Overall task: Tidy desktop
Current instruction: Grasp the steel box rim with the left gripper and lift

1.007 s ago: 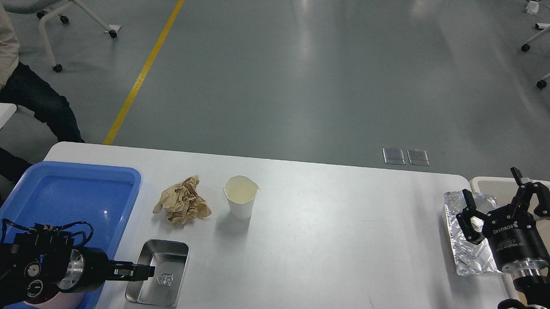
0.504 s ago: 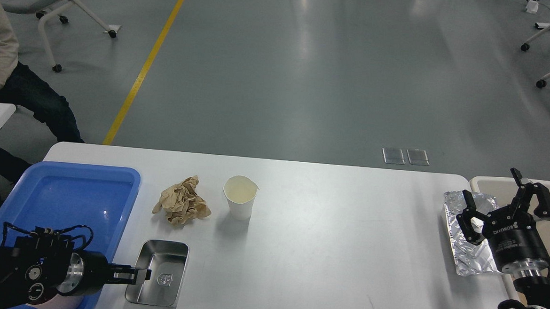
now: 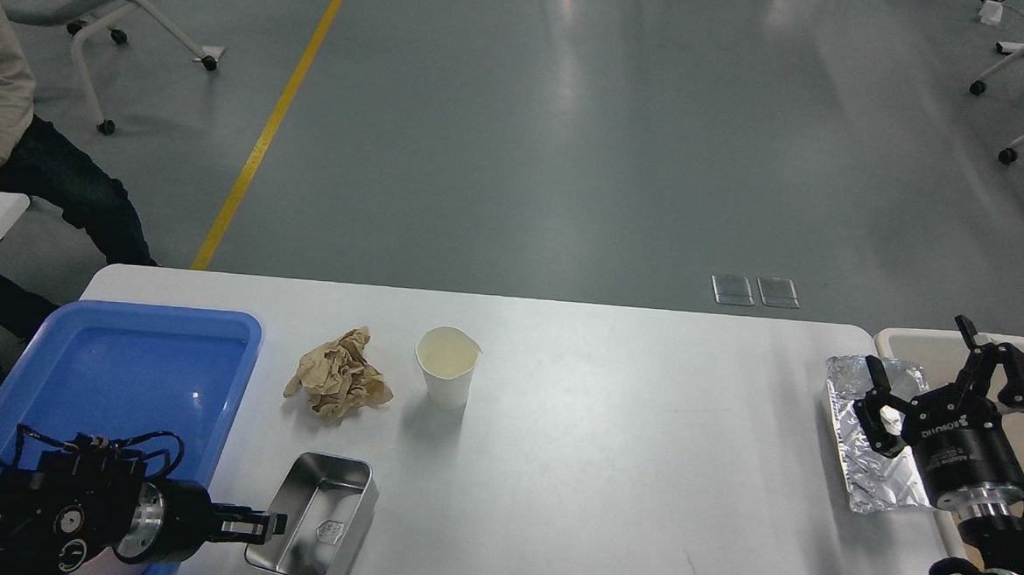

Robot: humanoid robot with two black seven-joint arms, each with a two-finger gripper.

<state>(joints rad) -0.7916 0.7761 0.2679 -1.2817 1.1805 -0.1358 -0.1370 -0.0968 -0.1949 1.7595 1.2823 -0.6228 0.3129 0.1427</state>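
The white desktop holds a crumpled brown paper, a white paper cup standing upright, a small steel tray and a foil tray. At the near left, my left gripper is shut on the steel tray's left rim. The tray is tilted, with its right side raised off the desktop. At the far right, my right gripper stands open above the foil tray, touching nothing.
A blue plastic tray sits at the desktop's left end, just behind my left arm. A beige bin stands past the right edge, behind the foil tray. A seated person and wheeled chairs are on the floor beyond.
My left gripper has dropped slightly and taken the steel tray's left rim. The tray has tipped up and shifted to the right. The right gripper has barely moved.
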